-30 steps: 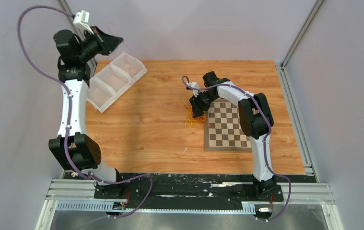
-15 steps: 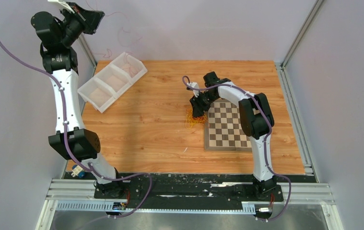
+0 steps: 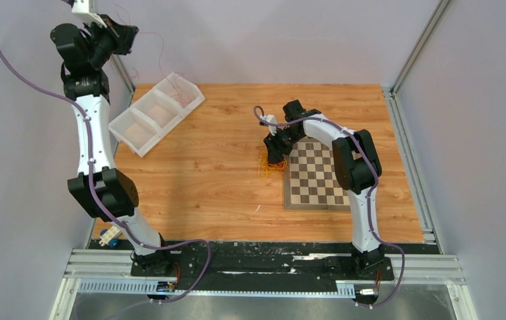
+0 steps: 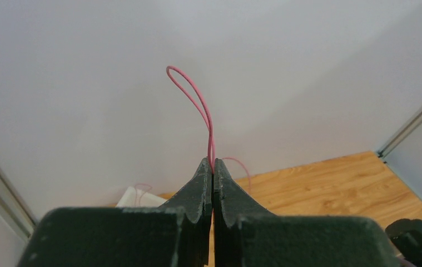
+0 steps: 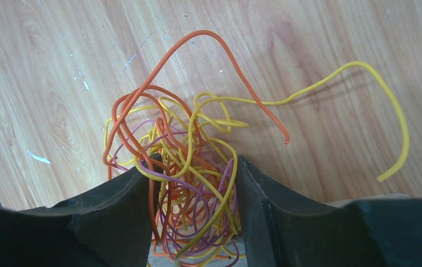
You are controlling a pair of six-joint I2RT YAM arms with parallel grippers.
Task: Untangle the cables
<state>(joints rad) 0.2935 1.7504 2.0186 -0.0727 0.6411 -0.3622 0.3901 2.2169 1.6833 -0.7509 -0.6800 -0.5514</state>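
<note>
The left gripper (image 3: 125, 37) is raised high above the far left corner of the table (image 3: 203, 190), well clear of the white bin (image 3: 140, 133). The right gripper (image 3: 275, 155) sits low on the cables (image 3: 267, 168), a small orange and yellow tangle just beside the left edge of the chessboard (image 3: 313, 180). In the left wrist view, that gripper's jaws are pressed fully together on 1 pink strand (image 4: 197, 100). The strand loops up past the tips, with another length curving off to the right behind them. In the right wrist view, the jaws stand apart with the tangle of orange, yellow and purple strands between them. Strands touch both inner faces, and 1 orange end and 1 long yellow end lie loose on the wood beyond. The step in hand looks like carrying the freed strand to the bin. To do it well, the left arm should lower until the hanging length settles inside 1 compartment and only then part its jaws, since so light a wire may cling or spring out. The right side should keep the tangle pinned in place.
</note>
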